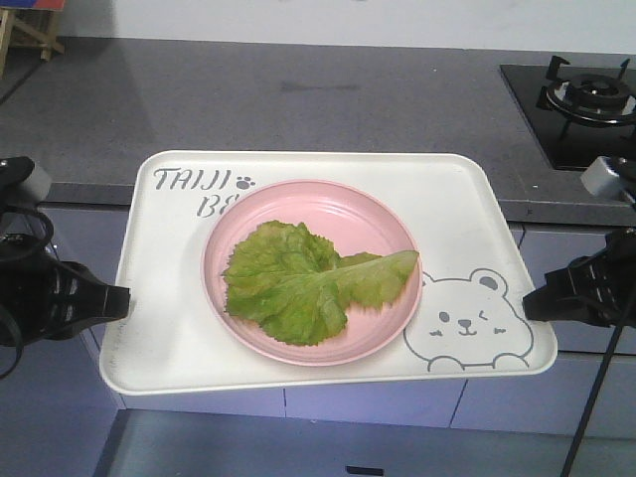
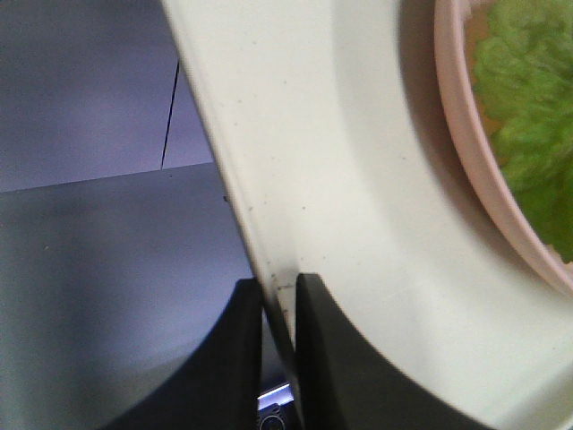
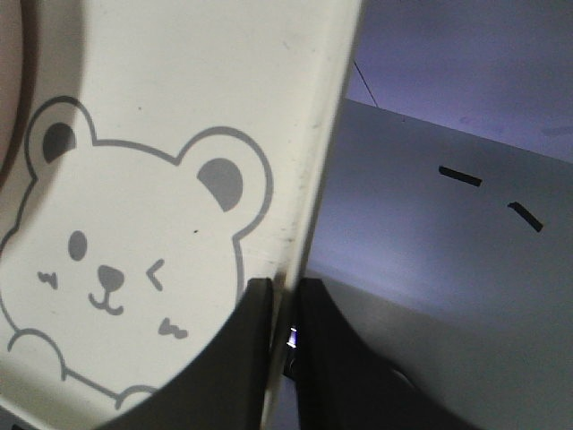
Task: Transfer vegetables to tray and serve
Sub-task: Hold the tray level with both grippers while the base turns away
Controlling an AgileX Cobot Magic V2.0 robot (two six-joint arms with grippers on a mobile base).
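Front view: both arms are mostly cut off at the frame edges, with only the black wrists and some cabling showing. The "TAIJI BE..." lettering (image 1: 194, 181) is cut short by the pink plate (image 1: 328, 202) sitting over it. In the left wrist view the plate and leaf run off the 3 o'clock edge and the green is blurred. The right wrist view shows only a sliver of plate at 9 o'clock.

The tray (image 1: 467, 209) has its long axis 9 to 3 o'clock, lettering at 10, bear drawing (image 1: 467, 323) at 4. It hangs over the cabinet fronts (image 1: 60, 238). Its 12 o'clock edge overlaps the grey counter (image 1: 248, 99), possibly resting on it, but contact is hard to call from here. Stove burner (image 1: 586, 99) on the counter at 2 o'clock, apart from the tray.

The vegetables (image 1: 298, 288) lie flat on the plate, which is near the tray's centre. The leaf's long axis is roughly 8 to 2 o'clock, ruffled broad end toward 9, narrow pale-ribbed end pointing to 2-3 and reaching the plate rim.

The left gripper (image 1: 124, 298) comes in angled down from 9 o'clock, pointing toward 3. Its fingers (image 2: 233, 358) are narrow and pinch the tray rim between them. The right gripper (image 1: 532, 298) comes in from 3-4 o'clock, pointing toward 9, just beside the bear. Its fingers (image 3: 345, 358) have the same narrow pinch on the rim.
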